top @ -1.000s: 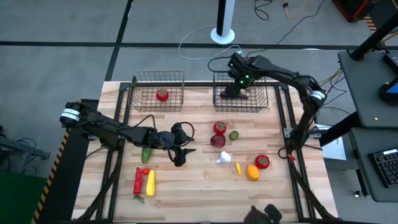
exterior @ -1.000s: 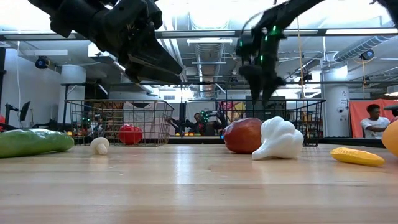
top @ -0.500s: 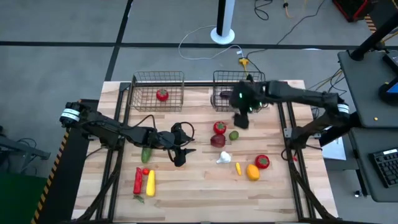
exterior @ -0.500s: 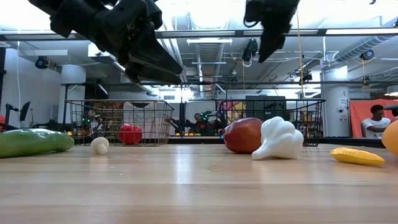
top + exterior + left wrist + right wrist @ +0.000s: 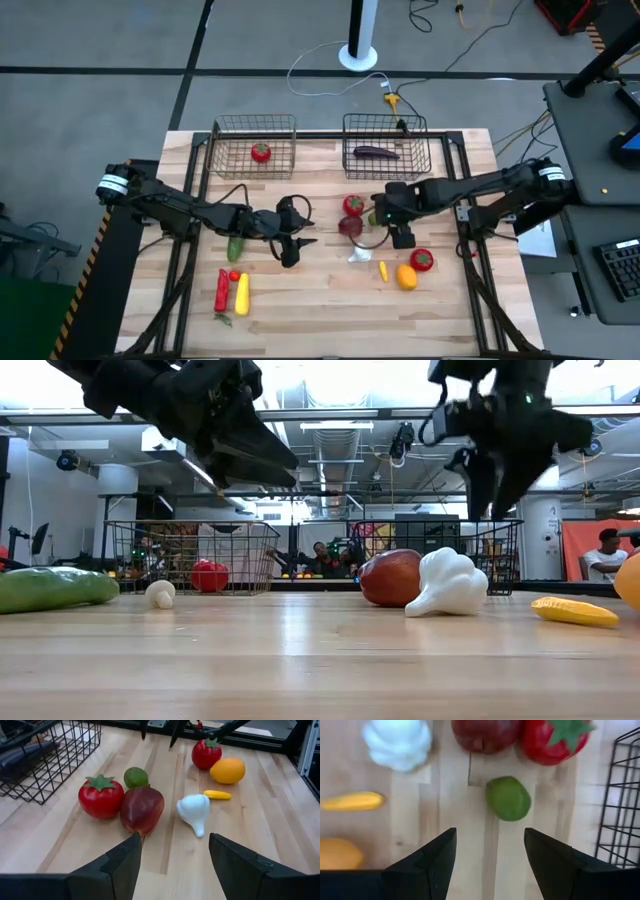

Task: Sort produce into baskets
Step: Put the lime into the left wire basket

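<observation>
the right gripper point(image 5: 487, 857) hovers with fingers spread and empty, the lime point(image 5: 508, 798) just ahead of them on the worktop point(image 5: 320, 290); picking it looks next, by lowering around it. the left gripper point(image 5: 172, 852) waits spread nearby, facing the dark-red fruit point(image 5: 142, 809).

1. Worktop point(image 5: 320, 290): pale wood planks.
2. Baskets point(image 5: 255, 125): dark wire grid.
3. Tomato point(image 5: 100, 796): red, green top.
4. Lime point(image 5: 508, 798): green.
5. Eggplant point(image 5: 376, 152): purple.
6. Garlic point(image 5: 194, 810): white.
7. Orange point(image 5: 227, 770): orange.
8. Cucumber point(image 5: 50, 588): green.
</observation>
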Robot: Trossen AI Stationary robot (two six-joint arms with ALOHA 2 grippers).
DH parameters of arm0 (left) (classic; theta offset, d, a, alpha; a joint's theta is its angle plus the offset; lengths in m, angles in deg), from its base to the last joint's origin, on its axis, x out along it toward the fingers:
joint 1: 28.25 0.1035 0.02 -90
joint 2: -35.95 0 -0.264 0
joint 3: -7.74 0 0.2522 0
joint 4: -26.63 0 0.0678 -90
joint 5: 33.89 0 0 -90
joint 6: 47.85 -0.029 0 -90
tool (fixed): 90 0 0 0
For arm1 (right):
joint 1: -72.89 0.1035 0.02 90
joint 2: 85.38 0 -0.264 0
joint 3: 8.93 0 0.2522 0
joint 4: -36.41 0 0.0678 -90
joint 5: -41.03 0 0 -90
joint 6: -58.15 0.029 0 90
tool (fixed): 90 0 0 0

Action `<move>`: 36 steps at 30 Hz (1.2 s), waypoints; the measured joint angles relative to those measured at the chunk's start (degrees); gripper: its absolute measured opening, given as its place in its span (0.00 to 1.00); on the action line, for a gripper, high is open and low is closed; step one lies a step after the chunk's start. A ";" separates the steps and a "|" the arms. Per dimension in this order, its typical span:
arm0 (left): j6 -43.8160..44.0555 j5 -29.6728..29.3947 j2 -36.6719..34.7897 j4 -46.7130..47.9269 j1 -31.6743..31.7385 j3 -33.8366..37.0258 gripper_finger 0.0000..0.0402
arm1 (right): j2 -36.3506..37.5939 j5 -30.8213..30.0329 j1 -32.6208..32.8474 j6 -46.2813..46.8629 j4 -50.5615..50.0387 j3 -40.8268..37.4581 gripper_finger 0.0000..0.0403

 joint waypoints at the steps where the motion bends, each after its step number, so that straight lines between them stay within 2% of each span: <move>1: -0.47 0.02 0.00 -0.09 0.00 0.00 0.54 | -0.33 -1.09 0.23 -0.17 0.76 -0.75 0.56; 6: -1.07 0.02 0.00 -0.47 0.00 0.00 0.54 | -2.89 -6.39 0.29 -2.54 4.86 -2.29 0.56; 12: -1.08 0.02 0.00 -0.47 0.00 -0.01 0.54 | -7.48 -7.45 0.27 -7.39 7.75 -1.03 0.60; 25: -1.07 0.02 0.00 -0.45 0.00 0.00 0.54 | -17.53 -7.33 -2.35 -8.91 7.30 0.41 0.74; 30: -1.08 -0.24 0.00 -0.47 0.00 0.00 0.54 | -18.64 -5.45 -3.19 -8.92 8.19 0.92 0.73; 36: -1.08 -1.33 0.74 -0.49 0.00 0.00 0.54 | -18.60 -4.43 -3.59 -8.90 9.56 0.96 0.67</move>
